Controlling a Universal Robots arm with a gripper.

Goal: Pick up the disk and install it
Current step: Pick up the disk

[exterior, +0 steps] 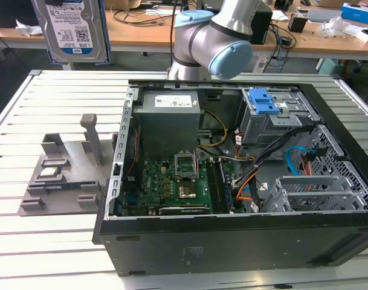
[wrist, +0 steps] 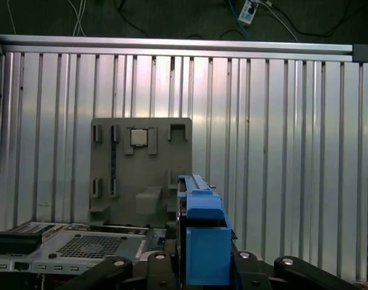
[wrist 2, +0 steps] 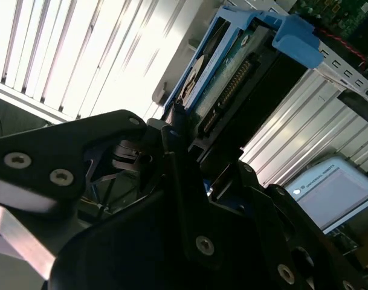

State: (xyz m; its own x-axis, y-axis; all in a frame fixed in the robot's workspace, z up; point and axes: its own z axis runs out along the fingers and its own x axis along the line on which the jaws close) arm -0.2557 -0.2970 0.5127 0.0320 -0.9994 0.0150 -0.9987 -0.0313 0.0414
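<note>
Two black metal fingers (wrist: 244, 272) of the gripper (wrist: 202, 275) stand narrow, pressed against opposite sides of the disk (wrist: 200, 223) and clamping it by its blue plastic carrier frame. In the first wrist view the disk is seen edge-on, a slim upright slab with a squared blue cap. The second wrist view shows the row of connector pins on its end and the bolted, angular linkage of the gripper around it.

In the exterior view the disk hangs upright and clear of the tabletop, on the exterior view's left, outside the computer case (exterior: 232, 241). Its flat silver face and blue-and-white label are turned to the camera. The arm (exterior: 214, 42), smooth grey tube with a pale blue joint cap, rises behind the case at the table's far edge.

The table (exterior: 63, 254) is ribbed aluminium, its slats long and glossy. The black steel case lies open on its side across the middle and the exterior view's right of the tabletop. Inside it are a green motherboard (exterior: 171, 181), bundled orange and blue cables, and a grey perforated drive cage (exterior: 265, 103) topped with a blue latch. Just beside the case, toward the tabletop's left edge in the exterior view, sits a matte grey slotted fixture (exterior: 57, 175) with a small square silver chip (wrist: 138, 138) in one recess.
</note>
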